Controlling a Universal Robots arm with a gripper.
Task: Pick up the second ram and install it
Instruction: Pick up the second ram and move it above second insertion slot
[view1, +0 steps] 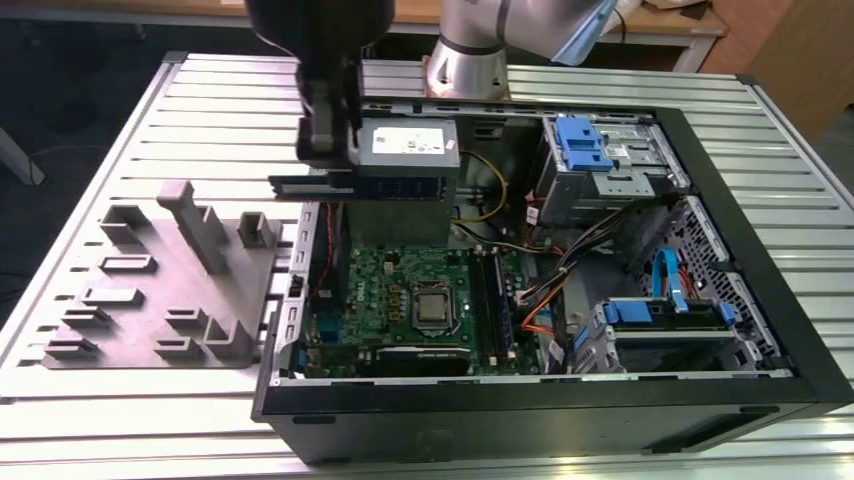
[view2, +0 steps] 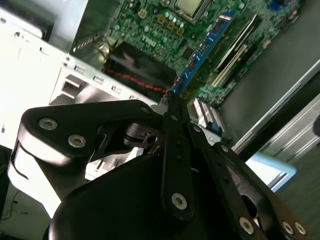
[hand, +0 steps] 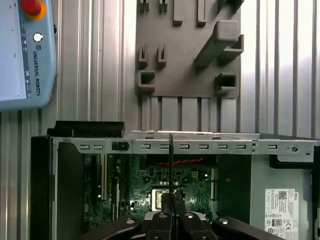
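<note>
My gripper (view1: 330, 172) hangs over the open computer case (view1: 747, 250), at its edge toward the exterior view's left, just in front of the grey power-supply box (view1: 407, 145). It is shut on the second ram (view1: 363, 187), a long dark stick held level above the motherboard (view1: 387, 290). The second wrist view has the ram (view2: 200, 56) as a blue strip running out from the closed fingertips (view2: 170, 112) toward the memory slots (view2: 235, 47). Edge-on in the first wrist view, the ram (hand: 170, 165) is a thin dark line rising from the gripper (hand: 170, 202).
A grey plastic block with upright slotted posts (view1: 160, 290) lies on the slatted table (view1: 107, 130), left of the case in the exterior view. Inside the case are the processor (view1: 431, 305), loose cables (view1: 561, 260) and blue drive brackets (view1: 583, 143). A control pendant (hand: 25, 50) lies on the table.
</note>
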